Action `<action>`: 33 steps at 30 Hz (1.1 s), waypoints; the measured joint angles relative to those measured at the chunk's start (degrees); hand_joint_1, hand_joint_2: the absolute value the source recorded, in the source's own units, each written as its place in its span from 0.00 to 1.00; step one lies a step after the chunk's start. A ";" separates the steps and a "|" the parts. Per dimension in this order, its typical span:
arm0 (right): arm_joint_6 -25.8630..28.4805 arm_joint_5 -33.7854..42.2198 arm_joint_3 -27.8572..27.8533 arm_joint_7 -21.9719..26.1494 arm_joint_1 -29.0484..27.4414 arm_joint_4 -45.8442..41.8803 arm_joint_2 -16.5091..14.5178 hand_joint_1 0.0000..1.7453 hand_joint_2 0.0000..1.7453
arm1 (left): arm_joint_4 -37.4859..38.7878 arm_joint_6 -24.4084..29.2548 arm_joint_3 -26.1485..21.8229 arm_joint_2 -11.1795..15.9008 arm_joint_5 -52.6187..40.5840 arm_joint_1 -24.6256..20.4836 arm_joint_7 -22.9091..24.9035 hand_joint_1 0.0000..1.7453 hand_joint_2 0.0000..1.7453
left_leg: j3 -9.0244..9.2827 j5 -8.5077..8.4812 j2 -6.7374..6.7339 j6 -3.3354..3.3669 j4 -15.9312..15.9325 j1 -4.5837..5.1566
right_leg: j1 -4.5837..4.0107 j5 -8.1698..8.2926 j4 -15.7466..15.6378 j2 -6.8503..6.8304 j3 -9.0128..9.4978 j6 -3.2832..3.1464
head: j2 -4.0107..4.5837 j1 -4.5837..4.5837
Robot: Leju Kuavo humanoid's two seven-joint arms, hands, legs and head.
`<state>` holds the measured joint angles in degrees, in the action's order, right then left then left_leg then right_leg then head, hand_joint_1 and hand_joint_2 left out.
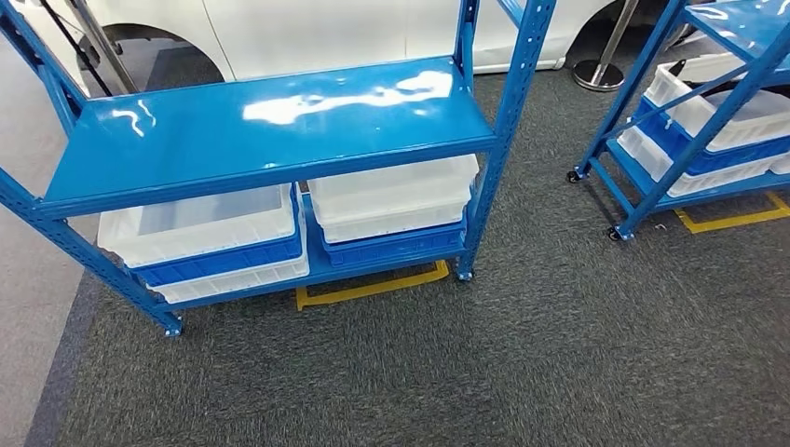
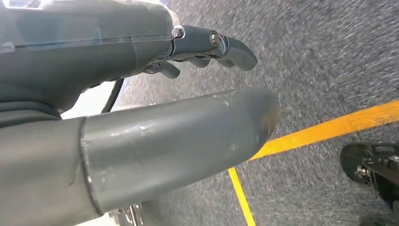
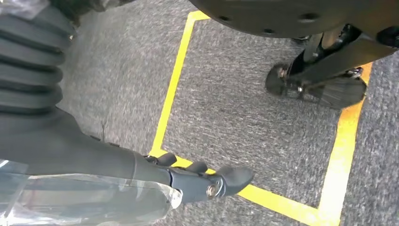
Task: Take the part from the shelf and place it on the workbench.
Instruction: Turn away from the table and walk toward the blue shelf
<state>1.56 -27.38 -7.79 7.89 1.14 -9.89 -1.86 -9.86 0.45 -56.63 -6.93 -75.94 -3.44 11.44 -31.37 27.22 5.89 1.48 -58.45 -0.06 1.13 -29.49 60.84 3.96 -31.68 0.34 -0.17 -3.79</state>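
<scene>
I'm facing the blue shelf (image 1: 265, 130); no part is visible to me, though white bins (image 1: 391, 196) sit under its top board. My left hand (image 2: 207, 70) and right hand (image 3: 197, 181) hang slack, grasping nothing. I'd check the bins before reaching.

A glossy blue shelf (image 1: 270, 126) holds white (image 1: 391, 196) and blue bins (image 1: 219, 261) on dark grey speckled carpet (image 1: 522, 363) marked with yellow tape (image 1: 373, 289); a white body, possibly a car (image 1: 307, 33), stands behind.
</scene>
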 joint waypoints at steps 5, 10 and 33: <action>-0.29 0.10 -0.19 0.00 0.09 0.06 -0.04 0.00 0.00 | 0.00 0.16 0.00 0.02 0.05 0.22 0.64 0.00 0.00 | -0.26 -0.08 0.83 0.76 0.11 -0.10 | -0.03 0.04 -1.18 0.05 0.13 -0.39 | 0.00 -0.01; -0.63 -0.06 -0.19 -0.14 0.12 0.06 -0.04 0.00 0.00 | 0.00 0.11 0.00 0.00 -0.01 0.12 0.98 0.00 0.00 | 0.17 -0.10 0.73 0.99 0.61 -0.07 | -0.23 -0.09 -1.16 0.06 0.37 -0.84 | 0.01 -0.01; -1.43 -0.18 -0.20 -0.52 0.19 0.04 -0.04 0.00 0.00 | 0.00 0.50 -0.02 -0.02 0.10 -0.07 1.06 0.00 0.00 | 0.66 0.10 0.26 0.62 0.99 0.12 | 0.22 -0.45 -1.59 -0.09 1.03 0.66 | 0.01 0.01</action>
<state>0.13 -27.56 -7.98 7.37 1.33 -9.85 -1.90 -9.86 0.96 -56.65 -6.95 -75.84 -3.51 12.50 -30.72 27.32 6.15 2.09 -57.46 0.06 1.35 -29.94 59.25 3.87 -30.65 1.00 -0.16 -3.79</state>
